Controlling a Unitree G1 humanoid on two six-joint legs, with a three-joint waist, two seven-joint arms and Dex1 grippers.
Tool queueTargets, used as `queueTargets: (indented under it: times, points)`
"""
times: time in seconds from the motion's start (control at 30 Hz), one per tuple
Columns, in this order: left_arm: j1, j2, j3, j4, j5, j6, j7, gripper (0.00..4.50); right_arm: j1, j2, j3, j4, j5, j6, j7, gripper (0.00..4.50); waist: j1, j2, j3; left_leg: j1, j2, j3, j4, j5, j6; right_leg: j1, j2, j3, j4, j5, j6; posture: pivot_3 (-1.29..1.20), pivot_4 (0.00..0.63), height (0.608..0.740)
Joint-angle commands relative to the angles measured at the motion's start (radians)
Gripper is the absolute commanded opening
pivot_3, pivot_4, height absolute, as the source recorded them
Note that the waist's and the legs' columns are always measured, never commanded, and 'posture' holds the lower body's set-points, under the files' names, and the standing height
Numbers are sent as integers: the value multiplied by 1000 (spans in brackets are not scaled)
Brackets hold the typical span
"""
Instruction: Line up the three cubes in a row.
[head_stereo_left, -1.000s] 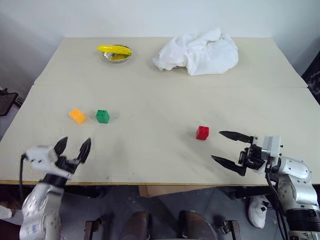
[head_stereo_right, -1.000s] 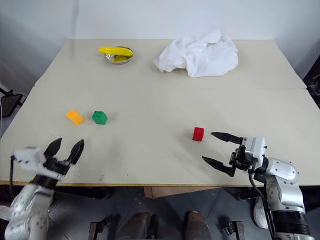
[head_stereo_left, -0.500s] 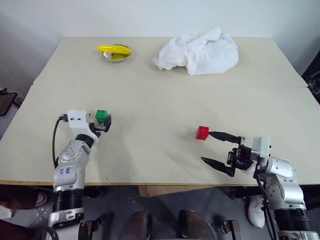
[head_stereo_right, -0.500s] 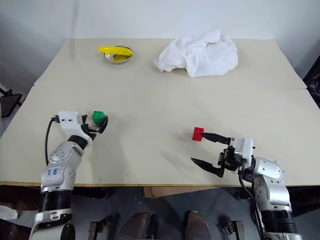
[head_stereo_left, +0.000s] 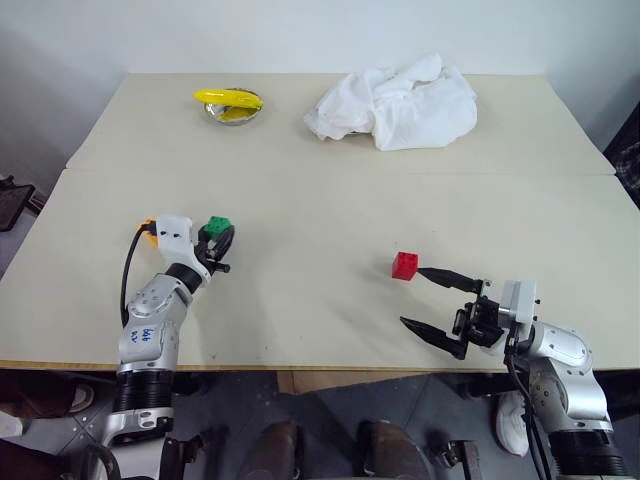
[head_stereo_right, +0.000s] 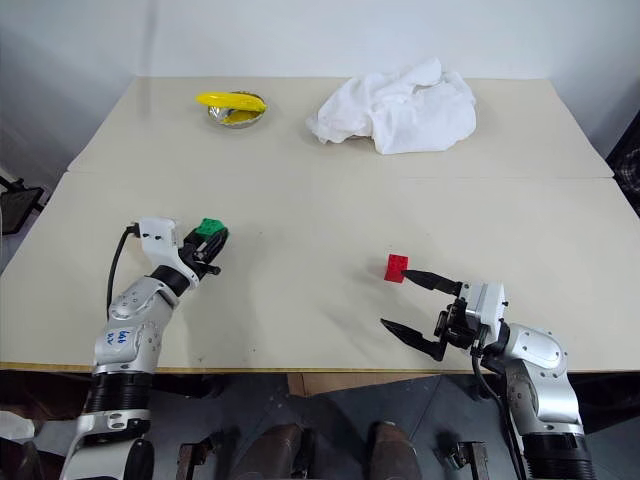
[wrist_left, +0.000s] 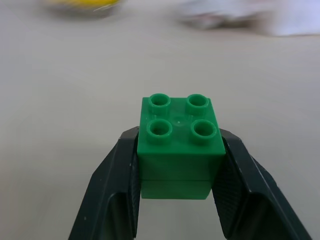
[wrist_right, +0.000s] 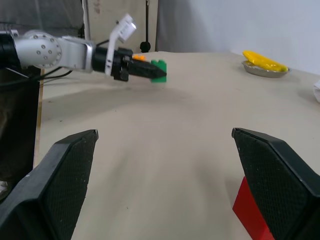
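The left gripper (wrist_left: 175, 165) is closed on the green cube (wrist_left: 179, 145), studs up, at the left part of the bench (head_stereo_left: 320, 190). The orange cube (head_stereo_left: 148, 224) sits just behind that arm's wrist, mostly hidden by it. The red cube (head_stereo_left: 405, 265) rests on the bench to the right, well apart from the other 2, with the right gripper (head_stereo_left: 440, 302) just beside it, its fingers spread wide and holding nothing. At the far edge lie a crumpled white cloth (head_stereo_left: 395, 102) and a small metal bowl (head_stereo_left: 232, 112) with a banana (head_stereo_left: 229, 98) on it, well apart from the cubes.
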Motion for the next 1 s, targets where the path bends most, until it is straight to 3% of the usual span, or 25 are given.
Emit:
queueTargets:
  times: [0.03,0.1,0.17,0.33,0.53,0.73,1.0]
  points:
    - [-33,90,-114,-27,-35,-95,-365,1510,32,-57,-84,-20,19,-6,-1,4500,1,0,0,0,0,0,0,0,0,0,0,0,-1,0,0,0,150,740]
    - [-85,125,-197,20,-6,-147,-523,1510,62,-92,-124,-23,30,-2,7,4500,2,0,0,0,0,-1,0,0,0,1,0,0,-1,0,0,0,150,740]
    - [-162,104,-257,114,39,-201,-584,1510,91,-119,-159,-24,40,3,13,4500,5,0,0,0,-1,-1,0,0,1,3,0,-1,-2,0,0,0,150,740]
    - [-359,-56,-333,404,122,-339,-595,1510,178,-160,-226,-60,65,26,20,4500,4,-1,0,0,-1,0,0,1,2,3,1,-4,-2,0,0,0,150,740]
    - [-516,-171,-372,716,214,-450,-599,1510,257,-144,-257,-146,82,44,-17,4500,-3,-4,2,0,0,5,-1,1,2,0,2,-9,0,0,1,0,150,740]
    - [-598,-227,-360,875,262,-503,-567,1510,301,-122,-250,-198,80,53,-51,4500,3,-5,3,0,0,6,0,2,3,-1,2,-9,2,0,1,0,150,740]
    - [-636,-251,-341,950,280,-495,-582,1510,303,-108,-227,-212,72,59,-69,4500,5,-5,3,-1,-1,5,0,2,4,-1,1,-9,2,1,2,0,150,740]
